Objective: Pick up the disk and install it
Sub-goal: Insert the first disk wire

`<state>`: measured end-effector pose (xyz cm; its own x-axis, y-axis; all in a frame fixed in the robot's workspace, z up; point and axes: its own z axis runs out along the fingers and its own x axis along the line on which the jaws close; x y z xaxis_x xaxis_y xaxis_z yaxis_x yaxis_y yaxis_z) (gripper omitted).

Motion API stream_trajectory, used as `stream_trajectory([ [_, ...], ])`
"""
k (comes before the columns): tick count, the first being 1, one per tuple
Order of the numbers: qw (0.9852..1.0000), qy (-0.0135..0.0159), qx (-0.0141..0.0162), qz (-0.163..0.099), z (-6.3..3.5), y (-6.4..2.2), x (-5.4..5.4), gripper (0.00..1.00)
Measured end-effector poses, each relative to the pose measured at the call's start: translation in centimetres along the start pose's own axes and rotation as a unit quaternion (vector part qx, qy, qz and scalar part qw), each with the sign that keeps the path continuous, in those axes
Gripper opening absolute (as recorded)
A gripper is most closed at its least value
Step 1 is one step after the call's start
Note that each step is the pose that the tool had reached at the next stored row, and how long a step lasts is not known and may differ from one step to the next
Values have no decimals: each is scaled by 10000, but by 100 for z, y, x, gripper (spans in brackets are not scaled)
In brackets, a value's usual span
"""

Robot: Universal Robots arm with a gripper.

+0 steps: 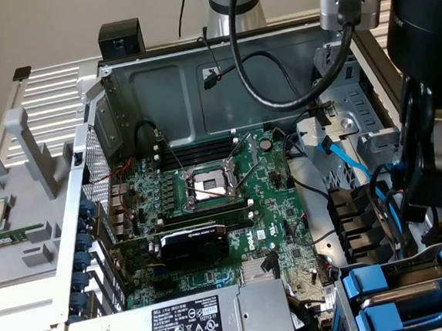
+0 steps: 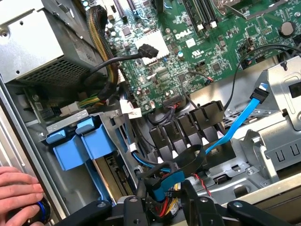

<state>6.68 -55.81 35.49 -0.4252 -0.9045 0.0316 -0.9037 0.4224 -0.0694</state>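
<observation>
- Blue carriers (image 2: 87, 143) are seated side by side; the disk cannot be singled out.
- Gripper (image 2: 163, 197) is held near the carriers, jaws apart.
- Approach is judged in hand; cables (image 2: 190, 153) beside the carriers must be cleared.

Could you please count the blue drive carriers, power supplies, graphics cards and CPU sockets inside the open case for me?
Blue carriers: 2
Power supply: 1
Graphics card: 1
CPU socket: 1
Total: 5
</observation>
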Motion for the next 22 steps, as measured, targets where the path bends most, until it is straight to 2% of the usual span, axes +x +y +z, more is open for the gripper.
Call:
stream_trajectory([
  [1, 10000, 0, 0, 0, 0, 0, 0, 35],
  [9, 10000, -3, 0, 0, 2, 1, -4, 35],
  [16, 10000, 0, 25, 1, -9, 22, -46, 35],
  [18, 10000, 16, 34, 1, -10, 30, -51, 35],
  [22, 9999, 83, 66, -4, -12, 61, -70, 35],
])
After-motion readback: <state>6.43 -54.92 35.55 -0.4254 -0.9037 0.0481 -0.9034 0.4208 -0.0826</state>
